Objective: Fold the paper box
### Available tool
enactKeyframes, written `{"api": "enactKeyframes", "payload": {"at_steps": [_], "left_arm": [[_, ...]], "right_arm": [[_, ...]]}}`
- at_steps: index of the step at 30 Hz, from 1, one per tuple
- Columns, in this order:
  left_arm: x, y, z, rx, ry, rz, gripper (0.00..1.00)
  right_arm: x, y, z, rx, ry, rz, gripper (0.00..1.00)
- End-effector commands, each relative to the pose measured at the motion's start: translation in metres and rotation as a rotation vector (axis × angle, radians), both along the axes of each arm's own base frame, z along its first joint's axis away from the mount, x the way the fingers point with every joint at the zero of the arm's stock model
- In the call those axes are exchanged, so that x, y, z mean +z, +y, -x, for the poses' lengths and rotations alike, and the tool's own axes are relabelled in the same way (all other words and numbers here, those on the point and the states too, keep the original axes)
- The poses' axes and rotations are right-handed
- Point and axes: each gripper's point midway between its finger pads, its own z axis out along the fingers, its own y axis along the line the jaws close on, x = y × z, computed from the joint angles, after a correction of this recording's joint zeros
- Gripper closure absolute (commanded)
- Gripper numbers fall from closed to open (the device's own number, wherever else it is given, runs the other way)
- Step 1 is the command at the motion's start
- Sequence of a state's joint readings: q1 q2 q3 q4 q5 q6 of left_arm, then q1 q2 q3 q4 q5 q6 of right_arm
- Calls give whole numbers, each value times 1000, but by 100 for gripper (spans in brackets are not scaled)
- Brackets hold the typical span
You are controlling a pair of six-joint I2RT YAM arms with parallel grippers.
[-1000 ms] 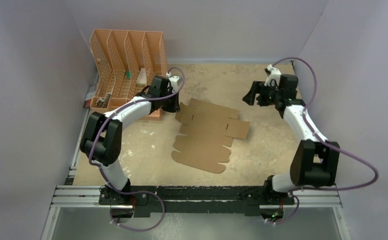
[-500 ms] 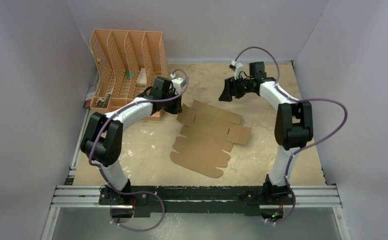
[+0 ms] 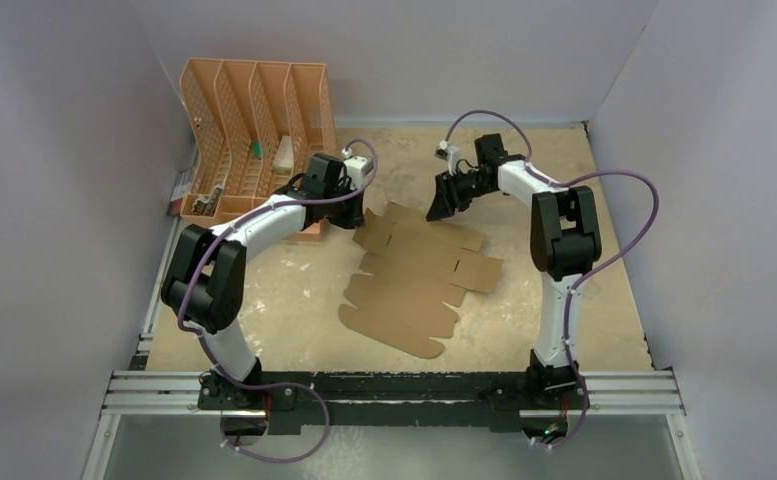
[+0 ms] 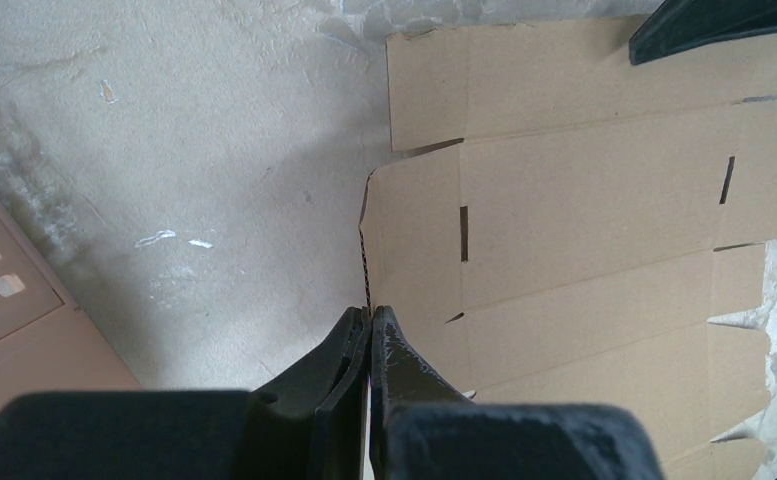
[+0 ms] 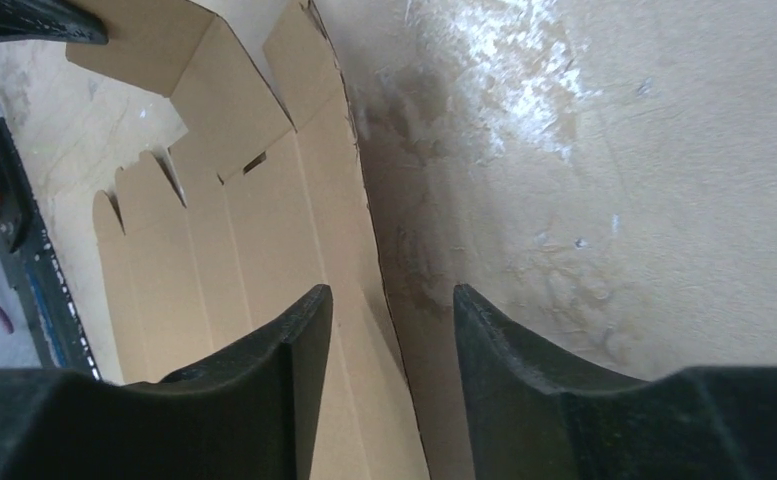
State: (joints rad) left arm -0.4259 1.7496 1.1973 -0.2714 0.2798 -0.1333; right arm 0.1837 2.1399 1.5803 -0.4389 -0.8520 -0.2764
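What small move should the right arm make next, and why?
Probably lower the right gripper a little and close it on the far edge of the paper box. Its fingers are open with that edge running between them, while the left gripper is shut on the sheet's left edge, so the flat sheet looks ready for a two-handed fold.

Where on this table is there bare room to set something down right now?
Bare table lies between the paper box and the right wall, and near-left between box and left arm. Crowded: the box's far edge, where the left hand, right hand and orange organiser cluster.
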Motion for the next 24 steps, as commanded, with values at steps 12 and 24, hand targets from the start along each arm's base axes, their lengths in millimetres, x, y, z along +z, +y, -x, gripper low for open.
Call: {"api": "enactKeyframes", "payload": {"at_steps": [12,24], "left_arm": [[30,-3,-9,-28,-95,15,100],[23,20,-25,126,-111,-71,88]], "right_arm": [[6,17,31,147,43,-69,59],[27,9,30,144,-49,4,96]]}}
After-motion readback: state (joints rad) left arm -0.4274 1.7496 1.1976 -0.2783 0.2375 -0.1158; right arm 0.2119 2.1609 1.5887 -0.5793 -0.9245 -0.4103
